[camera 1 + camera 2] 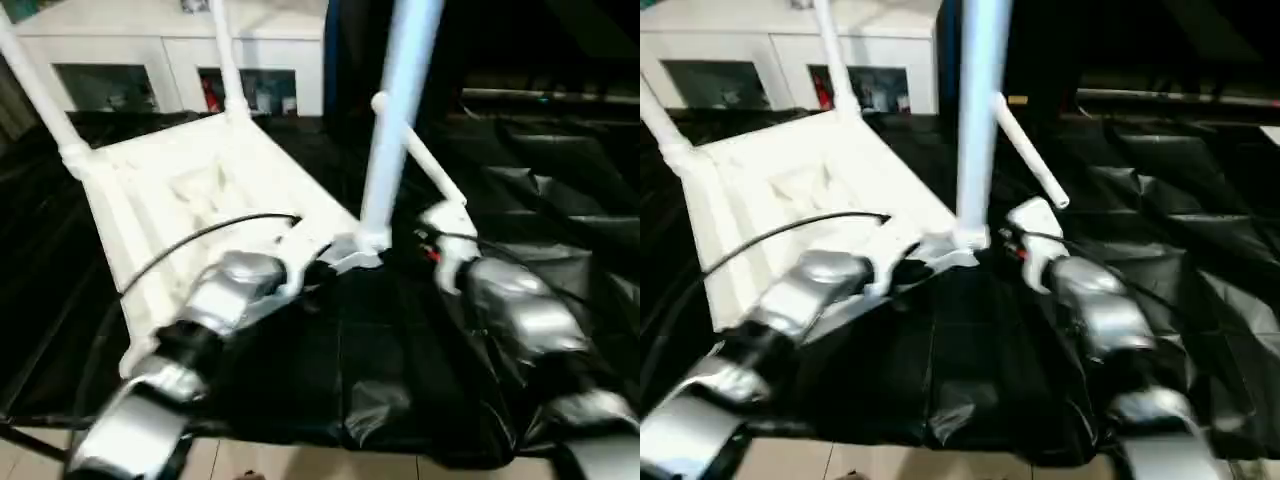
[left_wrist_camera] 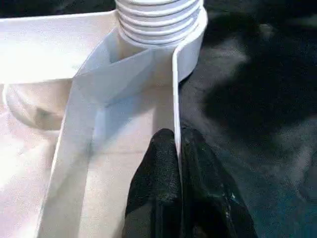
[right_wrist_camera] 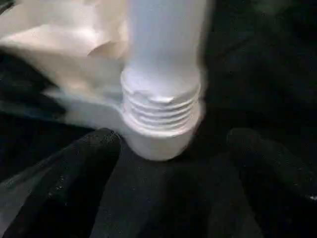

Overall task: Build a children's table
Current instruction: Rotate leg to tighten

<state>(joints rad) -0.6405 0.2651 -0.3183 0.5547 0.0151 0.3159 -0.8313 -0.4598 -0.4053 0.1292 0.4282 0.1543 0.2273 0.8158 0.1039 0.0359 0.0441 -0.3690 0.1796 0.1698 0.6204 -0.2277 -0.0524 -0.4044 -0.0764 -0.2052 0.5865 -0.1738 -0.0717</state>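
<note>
The white tabletop [image 1: 190, 190] lies upside down on a black sheet, ribs up. Two white legs [image 1: 40, 90] [image 1: 225, 55] stand in its far corner sockets. A third leg [image 1: 395, 120] rises upright from the near right corner socket [image 2: 158, 20], its threaded end [image 3: 161, 114] showing at the base. My left gripper [image 2: 177, 141] is shut on the tabletop's thin rim just beside that socket. My right gripper [image 3: 173, 148] is open, one black finger [image 3: 74, 173] on each side of the leg's base without touching it. The fourth leg [image 1: 425, 160] lies loose behind my right gripper.
A black plastic sheet [image 1: 350, 370] covers the work surface, creased at the right. A white cabinet with glass doors [image 1: 120, 70] stands behind the tabletop. A black cable [image 1: 190, 240] runs over the tabletop to my left arm. Pale floor [image 1: 300, 462] shows at the near edge.
</note>
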